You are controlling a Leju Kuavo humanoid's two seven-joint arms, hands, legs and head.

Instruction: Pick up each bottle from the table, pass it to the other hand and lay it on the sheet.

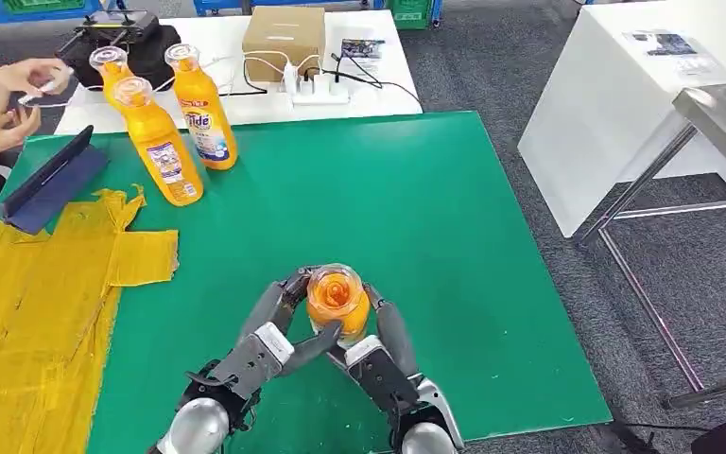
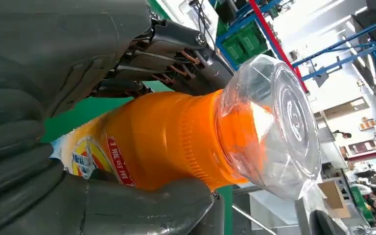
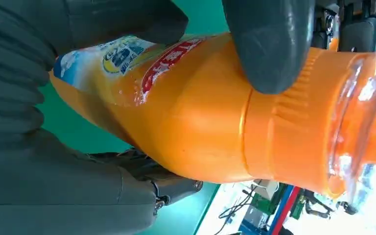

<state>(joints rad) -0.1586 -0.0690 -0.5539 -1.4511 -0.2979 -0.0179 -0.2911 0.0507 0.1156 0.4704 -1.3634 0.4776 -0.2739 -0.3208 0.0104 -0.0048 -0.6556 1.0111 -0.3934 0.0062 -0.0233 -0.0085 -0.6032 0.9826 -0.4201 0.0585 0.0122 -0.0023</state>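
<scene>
An orange bottle (image 1: 337, 299) with a clear cap stands upright over the near middle of the green mat (image 1: 416, 208), gripped from both sides. My left hand (image 1: 272, 339) wraps its left side, and my right hand (image 1: 384, 352) wraps its right side. The left wrist view shows the bottle (image 2: 176, 142) with the thick thumb (image 2: 142, 205) under its shoulder. In the right wrist view a thumb (image 3: 269, 44) presses on the bottle (image 3: 196, 132) near its neck. Three more orange bottles (image 1: 158, 142) (image 1: 203, 109) (image 1: 113, 71) stand at the mat's far left. The yellow sheet (image 1: 28, 312) lies at the left.
A dark blue case (image 1: 52, 180) lies by the sheet's far end, and a person's hands (image 1: 9, 104) hover at the far left. Behind the mat are a cardboard box (image 1: 284, 38) and a power strip (image 1: 319, 90). A metal table frame (image 1: 652, 189) stands to the right.
</scene>
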